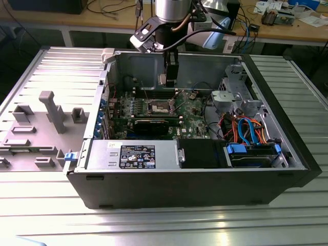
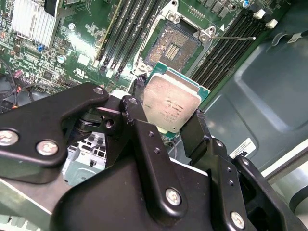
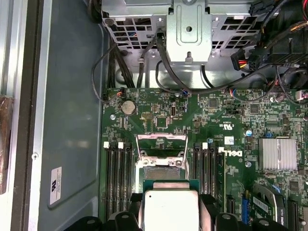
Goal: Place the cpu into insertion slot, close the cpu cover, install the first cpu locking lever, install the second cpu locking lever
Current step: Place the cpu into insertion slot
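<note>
Above the insertion slot (image 2: 173, 45), the arm (image 1: 171, 10) hangs vertical, its end effector (image 2: 166, 118) clamping the cpu (image 2: 171, 101).

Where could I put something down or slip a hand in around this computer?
Bare: the ribbed table in front of the computer case, and the plain case wall beside the memory slots. Crowded: the cables by the drive cage, and the insertion slot, with the gripper holding the cpu near it.

cpu (image 3: 171, 211): cut off at picture edge | insertion slot (image 3: 161, 172): partly behind cpu
</note>
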Robot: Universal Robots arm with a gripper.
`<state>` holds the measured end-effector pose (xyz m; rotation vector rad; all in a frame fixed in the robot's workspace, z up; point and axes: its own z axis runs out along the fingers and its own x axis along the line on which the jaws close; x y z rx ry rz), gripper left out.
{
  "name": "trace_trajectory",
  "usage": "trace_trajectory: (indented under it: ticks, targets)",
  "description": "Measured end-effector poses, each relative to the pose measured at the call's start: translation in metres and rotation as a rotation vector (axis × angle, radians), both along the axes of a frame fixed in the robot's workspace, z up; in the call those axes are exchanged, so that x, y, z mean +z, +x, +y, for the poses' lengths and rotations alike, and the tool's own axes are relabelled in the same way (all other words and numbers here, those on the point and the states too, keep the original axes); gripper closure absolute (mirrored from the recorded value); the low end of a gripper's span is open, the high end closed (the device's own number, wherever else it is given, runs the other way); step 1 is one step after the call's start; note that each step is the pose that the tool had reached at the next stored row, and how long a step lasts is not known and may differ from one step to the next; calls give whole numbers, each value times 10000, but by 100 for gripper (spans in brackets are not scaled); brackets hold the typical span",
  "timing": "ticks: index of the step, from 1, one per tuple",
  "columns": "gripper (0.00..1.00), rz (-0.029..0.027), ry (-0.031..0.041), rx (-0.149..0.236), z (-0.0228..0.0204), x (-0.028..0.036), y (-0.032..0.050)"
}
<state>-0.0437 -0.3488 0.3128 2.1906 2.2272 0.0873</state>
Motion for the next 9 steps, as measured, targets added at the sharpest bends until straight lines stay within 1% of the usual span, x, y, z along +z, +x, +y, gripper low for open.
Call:
trace_trajectory:
  ticks: [9]
  targets:
    - [45, 2, -3, 1, 0, -58, -34]
